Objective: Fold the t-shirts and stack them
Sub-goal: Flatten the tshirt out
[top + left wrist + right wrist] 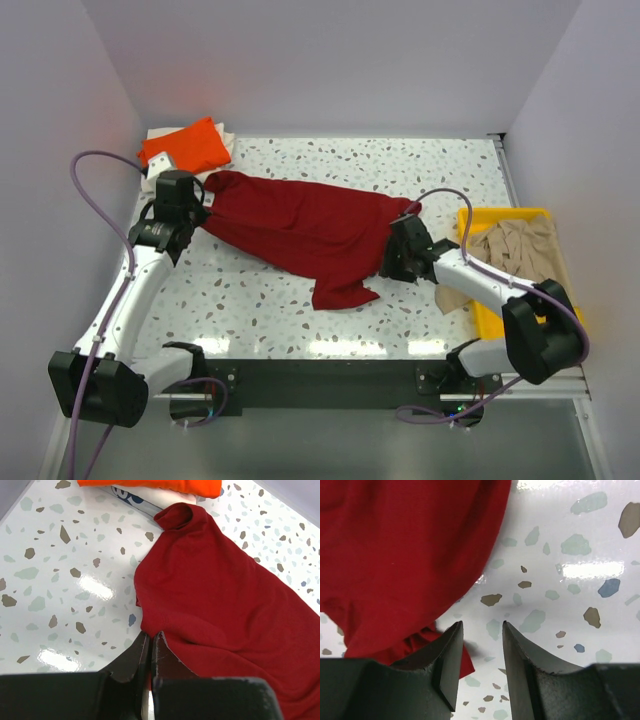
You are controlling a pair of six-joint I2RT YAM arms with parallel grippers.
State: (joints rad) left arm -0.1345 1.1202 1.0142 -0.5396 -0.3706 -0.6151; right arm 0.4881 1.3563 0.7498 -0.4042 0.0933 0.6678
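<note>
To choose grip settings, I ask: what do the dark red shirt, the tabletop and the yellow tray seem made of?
The dark red shirt: soft matte cloth, probably cotton knit; it folds and wrinkles. The tabletop: glossy, speckled like terrazzo, perhaps laminate; lamps reflect in it. The yellow tray: likely rigid plastic; straight even rim.

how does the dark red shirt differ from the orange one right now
The dark red cloth t-shirt lies spread and rumpled across the table; the bright orange cloth t-shirt sits folded in the far left corner. The left gripper is shut on the red one's edge; no gripper touches the orange one. Both are plain cloth.
</note>
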